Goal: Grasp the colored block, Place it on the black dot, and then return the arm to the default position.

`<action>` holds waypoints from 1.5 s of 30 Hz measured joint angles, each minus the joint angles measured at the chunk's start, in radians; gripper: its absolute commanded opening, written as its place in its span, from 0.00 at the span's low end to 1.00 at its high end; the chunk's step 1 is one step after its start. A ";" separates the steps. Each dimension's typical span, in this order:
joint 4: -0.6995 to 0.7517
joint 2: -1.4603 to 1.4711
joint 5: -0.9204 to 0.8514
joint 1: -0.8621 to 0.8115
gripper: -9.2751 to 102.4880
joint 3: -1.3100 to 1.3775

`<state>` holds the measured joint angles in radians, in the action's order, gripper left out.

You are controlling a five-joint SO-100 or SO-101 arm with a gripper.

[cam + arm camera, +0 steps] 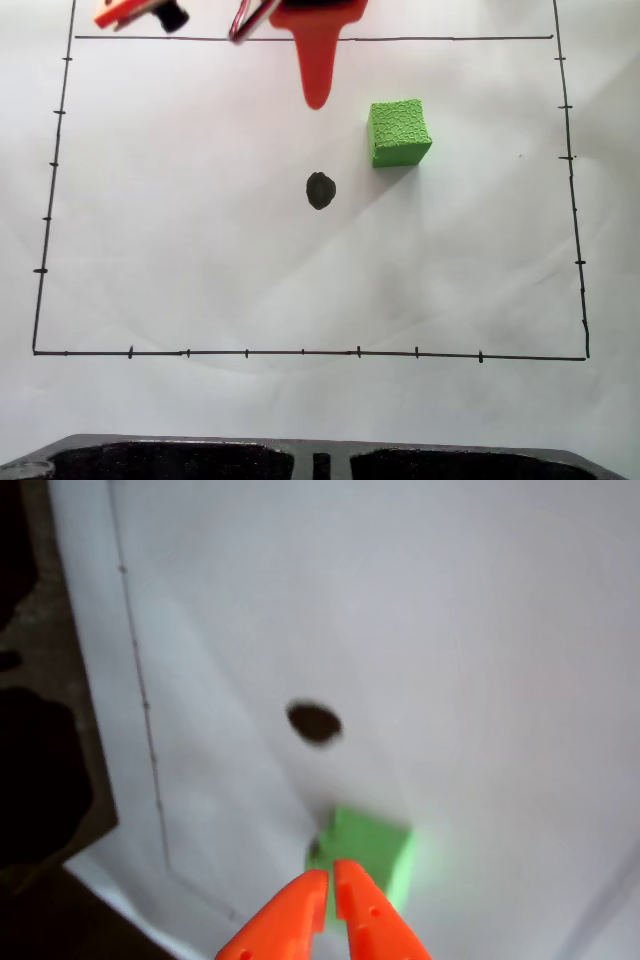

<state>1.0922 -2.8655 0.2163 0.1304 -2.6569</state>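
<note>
Block [400,132]: green cube with a crackled skin, resting flat on the white paper [200,250] inside the inked border [300,353]. It sits free, up and to the right of the dot in the fixed view, near it but clearly apart. Nothing touches it, so I judge the grasp not yet made

Dot [320,190]: dark hand-inked blot near the middle of the ruled field, bare. It is the target, and the block is not on it

Gripper [331,880]: orange; in the wrist view two pointed tips lie pressed together with only a thin seam between, pinching nothing. They point at the block [365,852], whose near lower part they cover. The dot [315,722] lies beyond it. Tips together over a cube wider than the seam suggest they must spread before closing on it

Arm [318,50]: enters from the top edge of the fixed view, one tapered finger hanging towards the dot; its height above the paper cannot be judged

Hard to make out: arm cut off by the frame; wires [245,20] and an orange-and-black part [140,14] at the top edge only in fragments; wrist view blurred; dark tray [300,460] at the bottom edge, cropped, contents unreadable
</note>
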 measured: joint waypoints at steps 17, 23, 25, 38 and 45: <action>0.196 0.423 0.176 0.124 0.23 0.330; 0.235 0.459 0.153 0.173 0.33 0.339; 0.235 0.474 0.150 0.167 0.34 0.344; 0.181 0.601 0.127 0.213 0.38 0.344; 0.130 0.692 0.126 0.229 0.38 0.344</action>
<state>1.2226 -2.1737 0.3421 0.3590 -2.3132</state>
